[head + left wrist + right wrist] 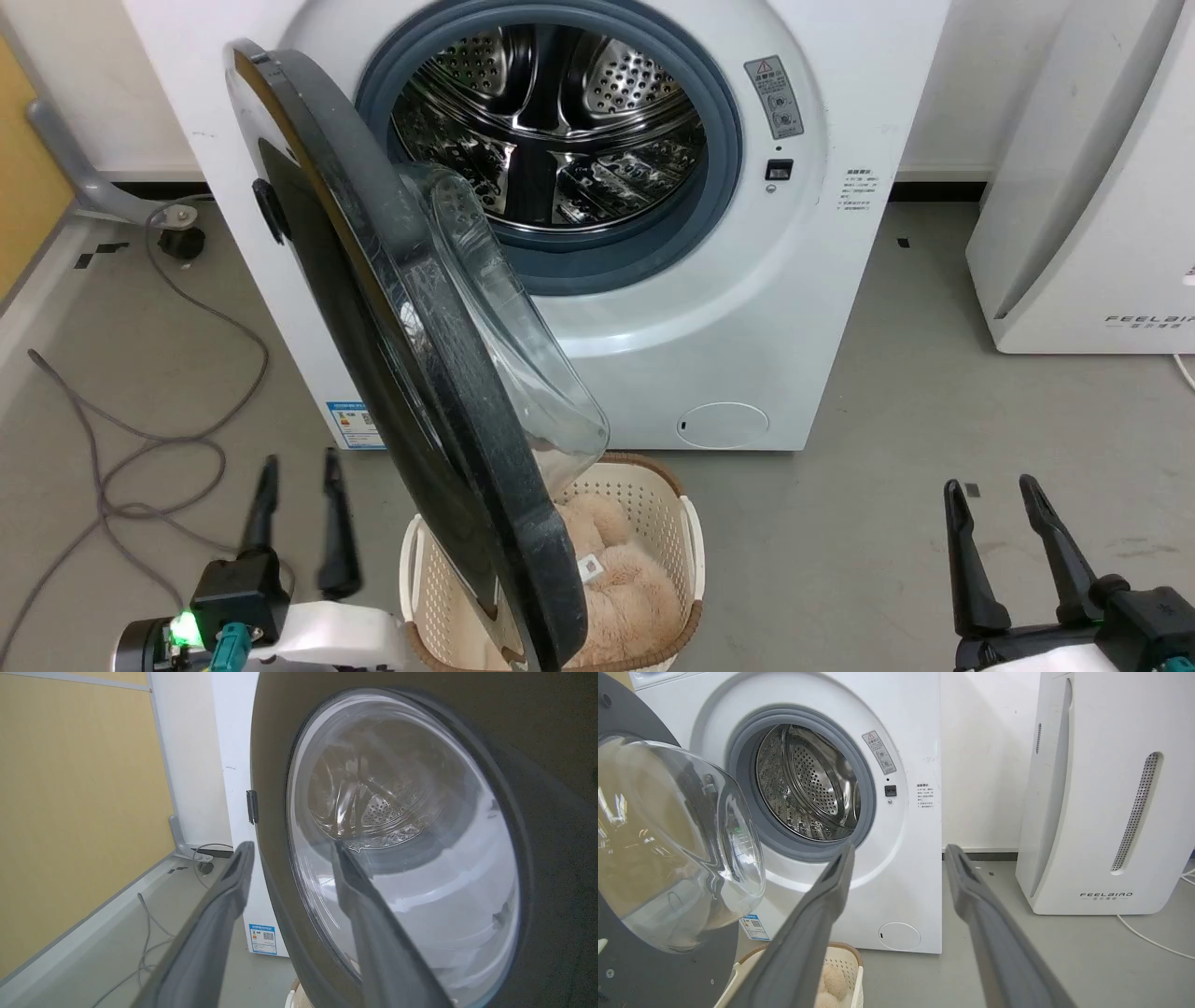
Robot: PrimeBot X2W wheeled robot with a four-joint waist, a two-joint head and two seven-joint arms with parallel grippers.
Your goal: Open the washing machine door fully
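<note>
Both spread wide, gripping nothing: left hand (pixel 301 457) near washing machine door (pixel 439 373), right hand (pixel 990 483) well apart from it.

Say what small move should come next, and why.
Probably close the left gripper and move it right, up to the door: it stands only partly open, both grippers are open, holding nothing, and the left gripper sits on its outer side.

The left gripper (pixel 290 849) holds its fingers parted before the washing machine door (pixel 537 742); its clear window (pixel 444 896) shows the drum (pixel 373 807); a cable (pixel 147 933) trails on the floor (pixel 107 970).
</note>
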